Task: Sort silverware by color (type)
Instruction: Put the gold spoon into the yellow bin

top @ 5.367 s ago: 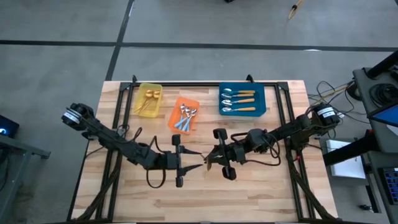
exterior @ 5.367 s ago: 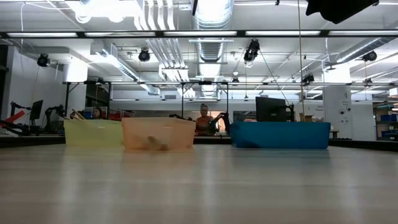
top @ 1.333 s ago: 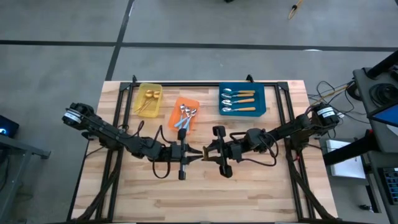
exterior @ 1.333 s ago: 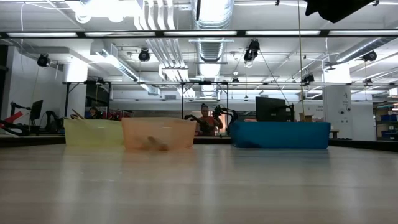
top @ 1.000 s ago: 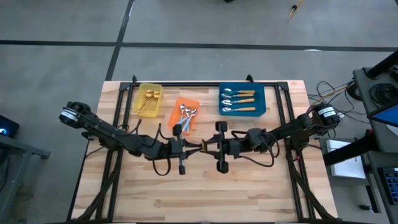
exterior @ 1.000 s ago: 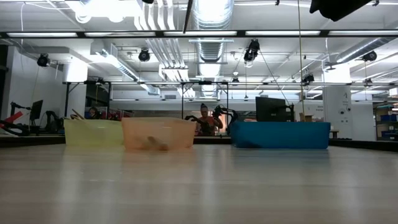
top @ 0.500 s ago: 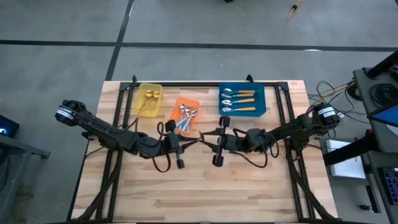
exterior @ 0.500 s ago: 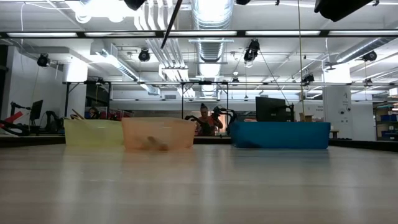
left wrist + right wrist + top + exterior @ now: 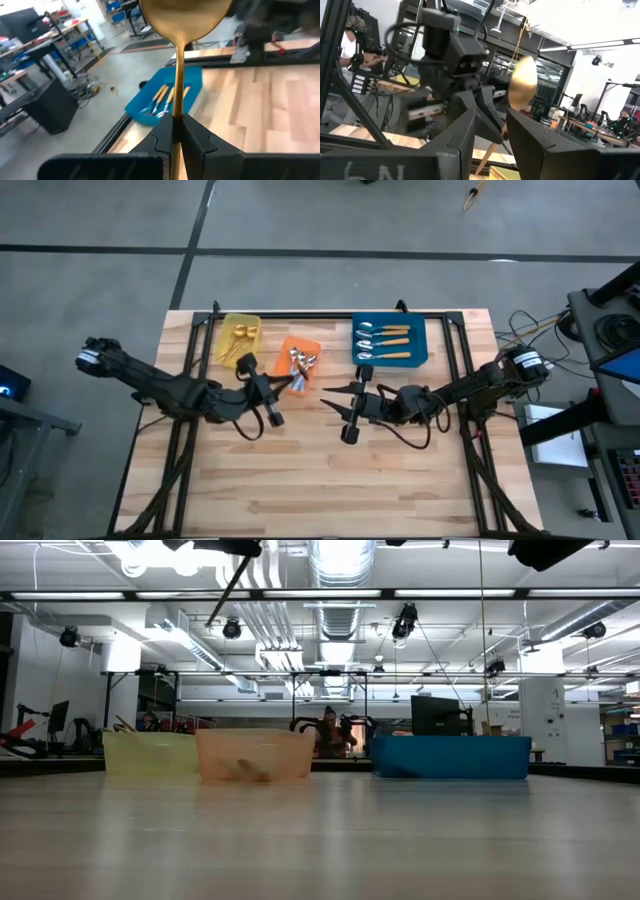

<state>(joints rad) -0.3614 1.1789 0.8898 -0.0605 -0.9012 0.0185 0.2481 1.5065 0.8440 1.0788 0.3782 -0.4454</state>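
A thin all-gold spoon (image 9: 184,12) is in my left gripper (image 9: 177,119), which is shut on it high above the table, just near of the orange bin (image 9: 297,363) in the high view. The low view shows the spoon (image 9: 228,590) as a dark slanting line at the top. My right gripper (image 9: 337,395) stands open at mid-table, a short way right of the left gripper (image 9: 283,386), with nothing between its fingers (image 9: 465,130). More silverware lies in the bins: gold spoons in the yellow bin (image 9: 238,340), blue-handled ones in the orange bin, orange-handled ones in the blue bin (image 9: 390,340). My left gripper pinches the gold spoon's thin handle (image 9: 177,102) between its two fingers. The bowl (image 9: 522,82) sticks out well past the fingertips and the rest of the handle runs back between them. The spoon is lifted clear of the table and of the bins.
The three bins stand in a row along the far side of the wooden table (image 9: 400,470); its near half is bare wood. Black frame rails (image 9: 195,360) run along the table's sides. People and workbenches show in the room beyond.
My left gripper has drawn away from my right gripper, going toward the table's left and far edge to the orange bin, turning as it went and having first shut its fingers on the gold spoon. My right gripper has stayed at mid-table and swung toward the far edge.
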